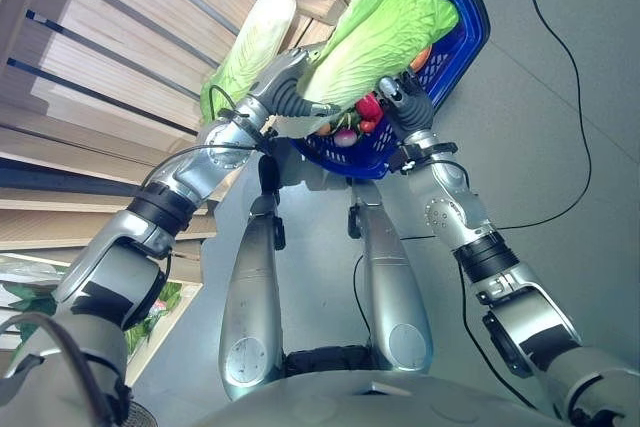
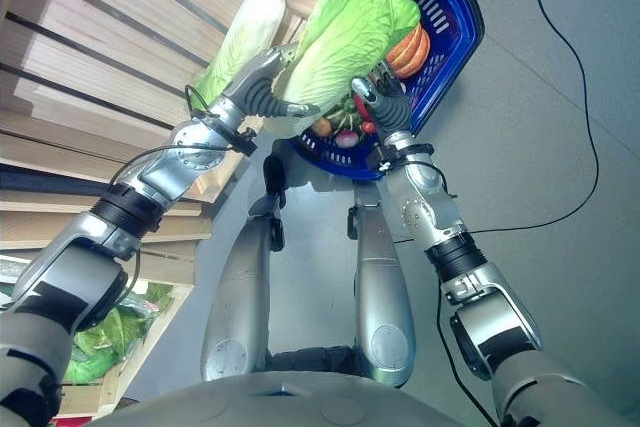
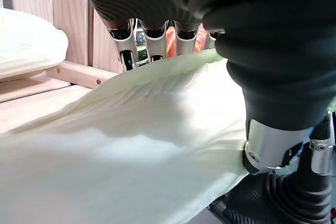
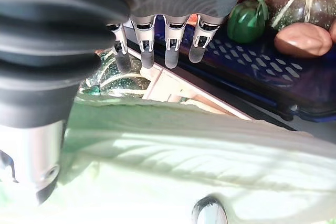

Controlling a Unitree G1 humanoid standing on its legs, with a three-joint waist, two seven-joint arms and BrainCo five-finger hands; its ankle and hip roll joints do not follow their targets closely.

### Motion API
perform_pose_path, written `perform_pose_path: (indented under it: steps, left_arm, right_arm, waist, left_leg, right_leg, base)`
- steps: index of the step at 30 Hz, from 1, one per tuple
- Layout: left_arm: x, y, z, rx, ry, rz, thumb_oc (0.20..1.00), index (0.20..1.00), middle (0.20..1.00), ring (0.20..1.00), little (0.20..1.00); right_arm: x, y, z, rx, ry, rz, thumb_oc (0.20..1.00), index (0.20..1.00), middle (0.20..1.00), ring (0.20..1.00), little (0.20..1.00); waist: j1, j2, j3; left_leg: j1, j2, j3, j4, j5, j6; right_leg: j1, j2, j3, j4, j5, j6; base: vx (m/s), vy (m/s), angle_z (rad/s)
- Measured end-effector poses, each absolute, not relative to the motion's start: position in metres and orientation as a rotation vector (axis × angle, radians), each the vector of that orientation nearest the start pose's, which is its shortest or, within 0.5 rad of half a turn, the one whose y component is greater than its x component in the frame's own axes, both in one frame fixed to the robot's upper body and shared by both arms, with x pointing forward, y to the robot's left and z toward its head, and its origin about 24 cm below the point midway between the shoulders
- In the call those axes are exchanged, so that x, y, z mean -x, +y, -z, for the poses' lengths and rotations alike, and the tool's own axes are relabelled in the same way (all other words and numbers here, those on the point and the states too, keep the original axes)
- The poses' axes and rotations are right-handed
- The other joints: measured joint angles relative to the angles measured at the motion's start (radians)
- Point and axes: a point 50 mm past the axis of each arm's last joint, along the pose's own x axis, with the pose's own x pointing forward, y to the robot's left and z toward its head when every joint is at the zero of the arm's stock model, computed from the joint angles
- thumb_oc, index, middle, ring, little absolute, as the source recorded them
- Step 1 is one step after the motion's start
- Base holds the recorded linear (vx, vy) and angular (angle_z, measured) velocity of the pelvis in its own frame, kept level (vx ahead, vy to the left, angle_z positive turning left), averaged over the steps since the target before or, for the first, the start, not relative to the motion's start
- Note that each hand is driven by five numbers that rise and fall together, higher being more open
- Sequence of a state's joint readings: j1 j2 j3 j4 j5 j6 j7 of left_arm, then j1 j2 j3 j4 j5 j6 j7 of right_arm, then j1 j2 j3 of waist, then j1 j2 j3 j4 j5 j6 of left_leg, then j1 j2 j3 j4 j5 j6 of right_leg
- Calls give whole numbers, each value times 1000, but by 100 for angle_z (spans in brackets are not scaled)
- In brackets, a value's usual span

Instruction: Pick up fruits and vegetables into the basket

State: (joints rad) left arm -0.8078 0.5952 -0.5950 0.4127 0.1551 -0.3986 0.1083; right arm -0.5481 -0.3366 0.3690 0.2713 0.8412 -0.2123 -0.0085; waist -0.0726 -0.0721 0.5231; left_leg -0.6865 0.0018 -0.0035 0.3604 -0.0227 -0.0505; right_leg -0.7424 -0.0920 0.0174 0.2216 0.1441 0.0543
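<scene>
Right now I have the napa cabbage (image 1: 385,32) carried between both hands, its long axis running from the pale stalk end near me up to the leafy green top, which already overhangs the blue basket (image 1: 468,42) on the far right. My left hand (image 1: 285,82) has its fingers curled round the stalk end from the left; in the left wrist view the fingers wrap over the white ribbed leaf (image 3: 157,140) with the thumb pressing in from the other side. My right hand (image 1: 405,102) sits against the cabbage's right flank, just beside the basket's near rim; in its wrist view the fingers (image 4: 170,51) reach out straight past the leaf, not closed on it, so I judge it is only steadying the load. The basket lies beyond and right of both hands on the grey floor and already holds a pumpkin (image 2: 410,47), a red pepper (image 1: 368,107) and a small radish-like root (image 1: 345,137). A second cabbage (image 1: 255,42) rests on the slatted wooden shelf (image 1: 110,67) to the left. I reckon the next move is lowering the napa cabbage's leafy top to the right, into the basket; room in the basket looks tight.
</scene>
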Motion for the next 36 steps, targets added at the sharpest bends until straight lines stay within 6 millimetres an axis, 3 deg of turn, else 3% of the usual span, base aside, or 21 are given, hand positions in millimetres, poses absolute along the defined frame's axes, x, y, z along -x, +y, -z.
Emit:
perform_pose_path:
  steps: [20, 28, 29, 30, 36]
  left_arm:
    - [-350, 107, -172, -984, -549, 607, 200, 200, 200, 200, 200]
    - [-349, 106, -178, -1030, -524, 648, 200, 200, 200, 200, 200]
    - [-349, 106, -179, -1034, -525, 650, 200, 200, 200, 200, 200]
    - [-349, 105, -180, -1034, -523, 654, 200, 200, 200, 200, 200]
    - [-348, 104, -181, -1021, -522, 668, 200, 200, 200, 200, 200]
  right_arm:
    - [-332, -116, -139, -611, -257, -534, 1000, 1000, 1000, 1000, 1000]
    - [-330, -118, -134, -669, -245, -550, 1000, 1000, 1000, 1000, 1000]
    - [-330, -118, -134, -672, -246, -551, 501, 501, 501, 501, 501]
    - [-330, -118, -134, -672, -248, -553, 200, 200, 200, 200, 200]
    - [-330, -123, -135, -665, -254, -549, 200, 200, 200, 200, 200]
  waist:
    - [0, -1, 1]
    - [0, -1, 1]
    - [0, -1, 1]
    - [0, -1, 1]
    - [2, -1, 1]
  left_leg:
    - [-5, 0, -4, 0, 0, 0]
    - [-9, 0, -8, -1, 0, 0]
    - [-9, 0, -8, -1, 0, 0]
    - [-9, 0, -8, -1, 0, 0]
    - [-9, 0, -8, -1, 0, 0]
  right_leg:
    - [0, 0, -4, -5, 0, 0]
    - [0, 0, -8, -11, 0, 0]
    - [0, 0, -8, -11, 0, 0]
    - [0, 0, -8, -11, 0, 0]
    - [0, -1, -8, -11, 0, 0]
  base:
    - [0, 0, 0]
    - [0, 0, 0]
    - [0, 0, 0]
    - [0, 0, 0]
    - [0, 0, 0]
